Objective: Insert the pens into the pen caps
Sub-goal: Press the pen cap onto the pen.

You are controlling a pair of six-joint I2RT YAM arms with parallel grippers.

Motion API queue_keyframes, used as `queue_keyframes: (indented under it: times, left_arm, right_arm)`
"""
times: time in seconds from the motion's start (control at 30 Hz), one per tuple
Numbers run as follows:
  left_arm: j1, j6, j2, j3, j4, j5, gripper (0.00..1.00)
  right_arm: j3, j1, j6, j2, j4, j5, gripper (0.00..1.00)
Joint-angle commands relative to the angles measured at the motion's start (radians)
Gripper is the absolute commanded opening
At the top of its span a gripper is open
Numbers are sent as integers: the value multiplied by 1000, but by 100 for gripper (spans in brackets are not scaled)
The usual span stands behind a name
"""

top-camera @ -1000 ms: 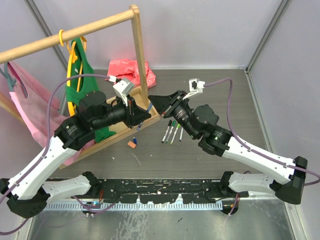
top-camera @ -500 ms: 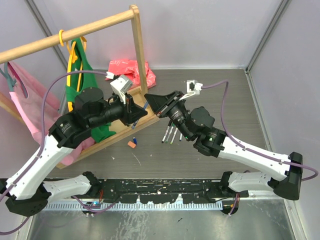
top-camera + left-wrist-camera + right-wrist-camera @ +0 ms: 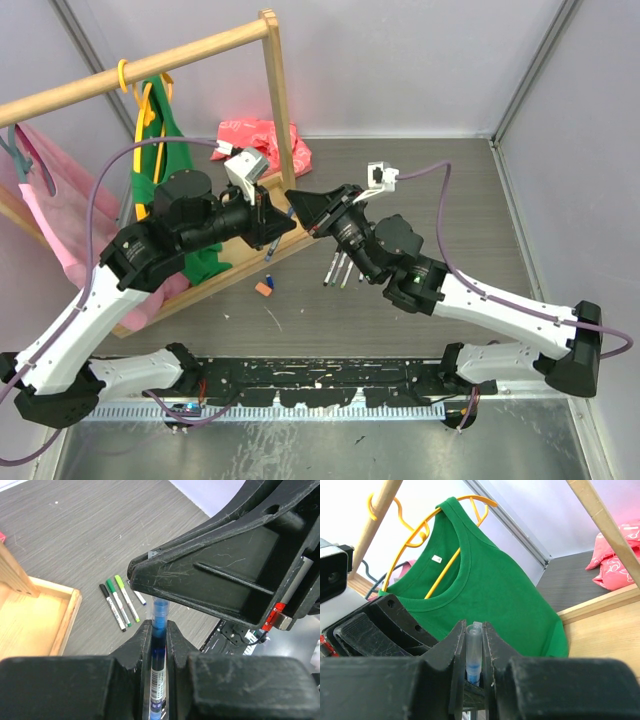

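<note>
My left gripper [image 3: 159,625] is shut on a blue pen [image 3: 159,645] whose blue front end sticks out past the jaws. My right gripper [image 3: 474,627] is shut on a clear pen cap [image 3: 474,647] with a blue inside. Both grippers, left [image 3: 281,222] and right [image 3: 296,204], meet tip to tip in the air in front of the wooden rack. In the left wrist view the pen's tip runs up under the right gripper's finger [image 3: 200,575], hiding the join. Several more pens [image 3: 343,268] lie side by side on the table, and an orange block [image 3: 264,288] lies beside a small blue cap.
A wooden clothes rack [image 3: 275,90] with a tray-like base [image 3: 35,615] stands at the left and carries a green shirt [image 3: 490,585] on a yellow hanger [image 3: 430,535]. A pink garment [image 3: 45,215] hangs further left. A red-pink bag [image 3: 255,140] lies behind the rack.
Both grippers have barely moved, and their tips still meet. The pen and cap stay gripped.
</note>
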Motion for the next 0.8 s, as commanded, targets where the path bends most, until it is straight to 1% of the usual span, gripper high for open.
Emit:
queue_keyframes:
  times: [0.0, 0.07, 0.17, 0.27, 0.4, 0.53, 0.6, 0.77]
  left_arm:
    - [25, -13, -36, 46, 616, -63, 0]
    - [24, -13, -53, 24, 596, -35, 0]
    - [23, -12, -76, -6, 571, 20, 0]
    - [23, -11, -84, -26, 538, 80, 0]
    - [23, -13, -62, -32, 494, 171, 0]
    - [22, -19, -58, -56, 485, 193, 0]
    - [22, -22, -60, -65, 482, 195, 0]
    - [22, -18, -67, -85, 466, 188, 0]
  right_arm:
    - [-37, 105, -24, 22, -340, -202, 0]
    - [-14, 89, -45, -3, -337, -170, 0]
    - [18, 55, -69, -37, -326, -166, 0]
    - [53, 18, -89, -56, -297, -198, 4]
    - [126, -4, -131, -54, -290, -205, 8]
    - [180, -12, -164, -54, -276, -202, 18]
    - [202, -13, -180, -59, -274, -193, 26]
    - [208, -15, -246, -103, -238, -204, 43]
